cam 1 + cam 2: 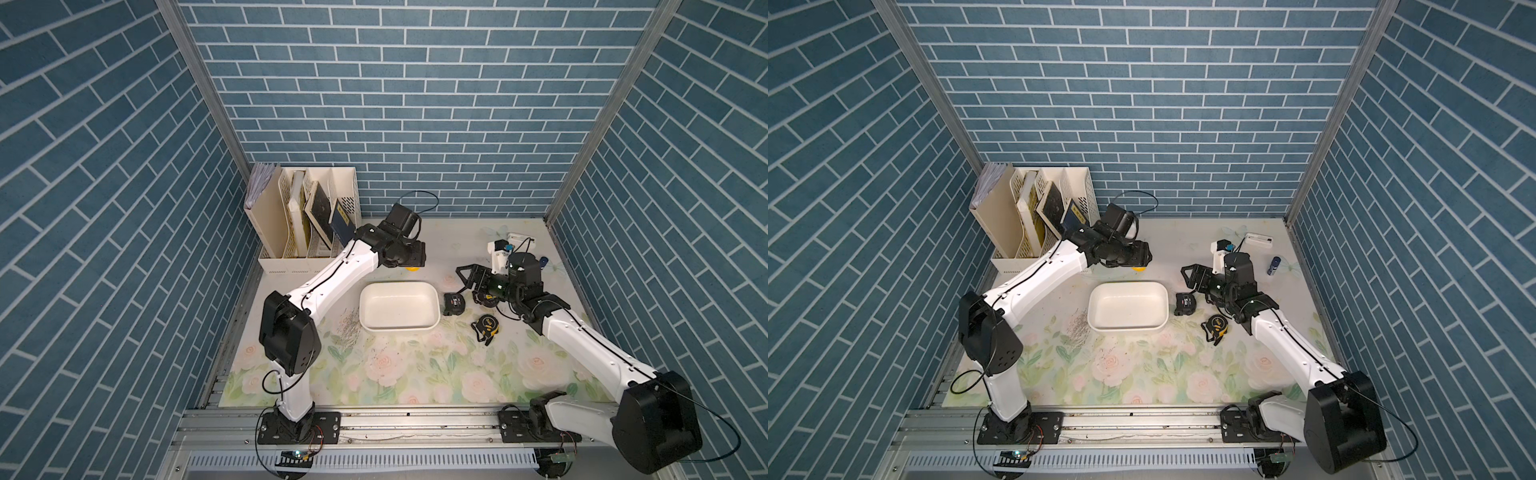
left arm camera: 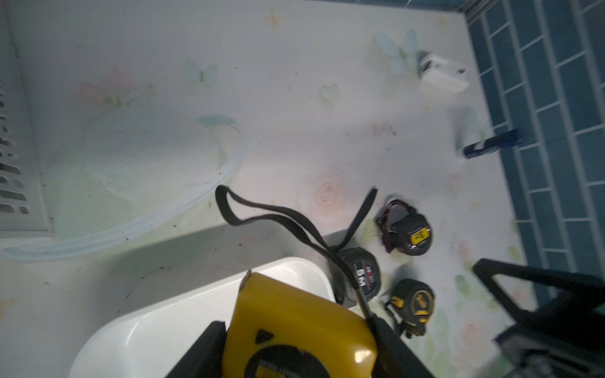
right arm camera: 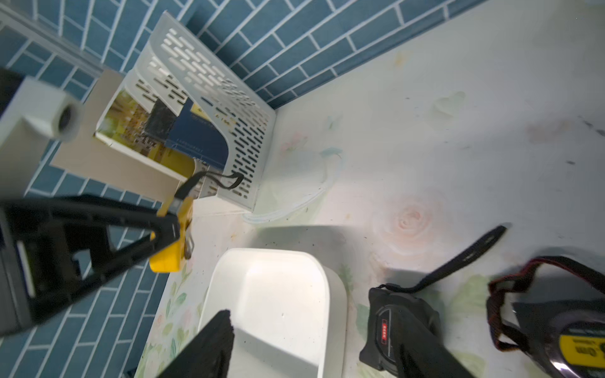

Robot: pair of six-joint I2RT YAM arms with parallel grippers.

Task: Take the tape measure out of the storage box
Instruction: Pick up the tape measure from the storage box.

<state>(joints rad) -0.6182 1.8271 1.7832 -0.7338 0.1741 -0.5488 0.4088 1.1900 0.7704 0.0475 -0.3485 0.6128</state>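
Observation:
My left gripper [image 2: 298, 330] is shut on a yellow tape measure [image 2: 294, 327], held in the air just beyond the far rim of the storage box [image 1: 434, 307]. From above only a yellow sliver [image 1: 411, 269] shows under the gripper. Its black strap [image 2: 262, 212] hangs loose. The white storage box [image 1: 1165, 305] holds nothing in both top views. My right gripper [image 1: 464, 279] stands open to the right of the box, above a black tape measure [image 1: 453, 304], with nothing between its fingers.
Two more tape measures lie right of the box: a black and yellow one [image 1: 487, 326], and one with a red strap [image 3: 556, 327] under my right wrist. A cream file organizer [image 1: 299, 216] fills the back left corner. A white device [image 1: 519, 240] and a blue item [image 1: 1275, 264] lie at the back right.

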